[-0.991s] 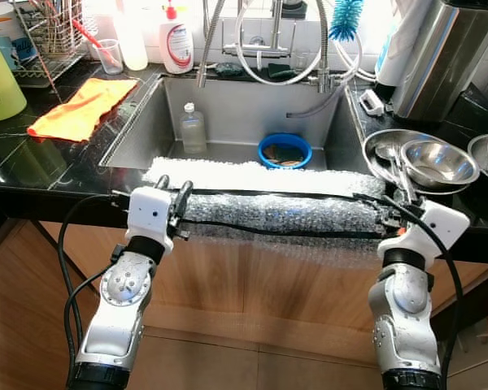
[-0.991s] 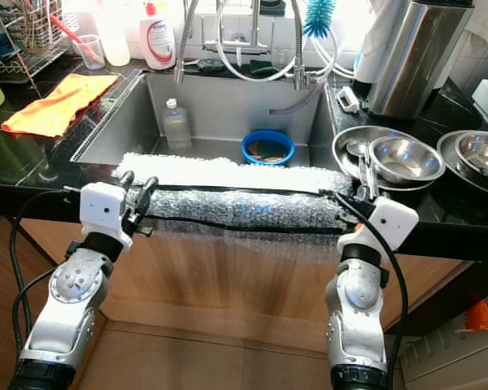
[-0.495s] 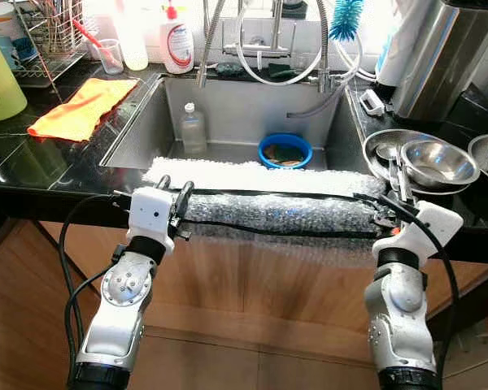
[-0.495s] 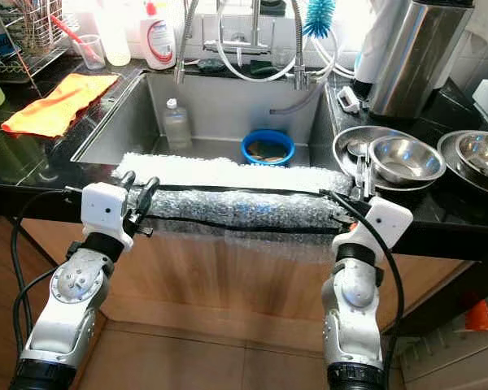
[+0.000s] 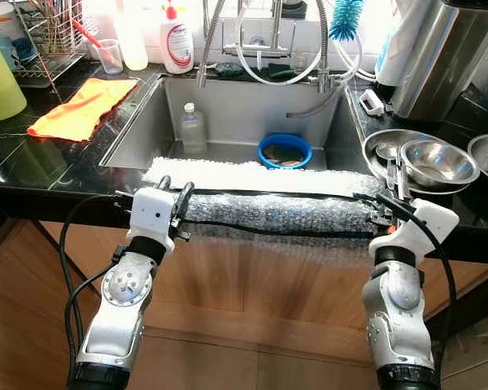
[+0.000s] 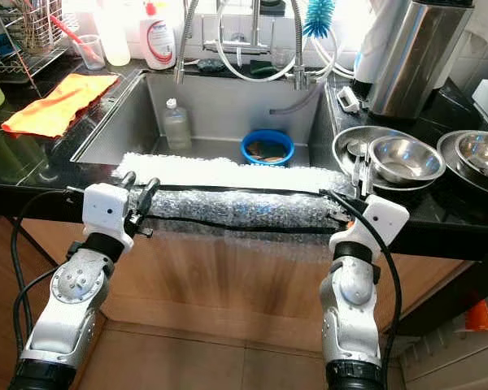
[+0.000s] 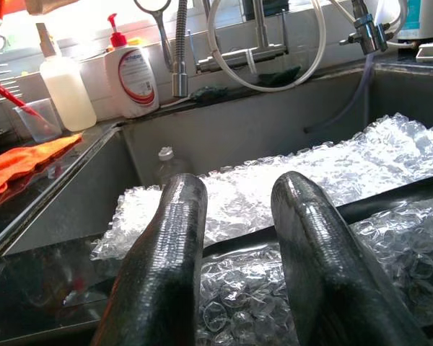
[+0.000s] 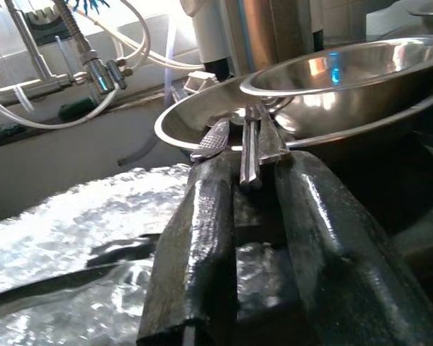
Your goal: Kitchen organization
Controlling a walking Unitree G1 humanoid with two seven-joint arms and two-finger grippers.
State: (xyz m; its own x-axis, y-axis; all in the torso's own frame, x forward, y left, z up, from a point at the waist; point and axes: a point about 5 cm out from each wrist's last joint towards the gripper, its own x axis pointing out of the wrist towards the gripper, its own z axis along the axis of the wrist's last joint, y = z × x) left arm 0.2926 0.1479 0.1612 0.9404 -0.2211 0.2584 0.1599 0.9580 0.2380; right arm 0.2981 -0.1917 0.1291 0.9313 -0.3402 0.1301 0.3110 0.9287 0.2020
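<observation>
A black worktop [image 5: 57, 175] rings a steel sink [image 5: 228, 106] whose front edge is padded with bubble wrap [image 5: 268, 213]. In the eye views, stacked steel bowls [image 5: 427, 162] sit just ahead of the right gripper [image 5: 393, 176], the nearer arm; that arm has swung slightly inward since a second ago. In the left wrist view, the left gripper [image 7: 234, 252] hangs spread over the wrap. In the right wrist view, the fingers [image 8: 202, 238] are open around utensil handles [image 8: 250, 151] whose long axis points into the bowls.
</observation>
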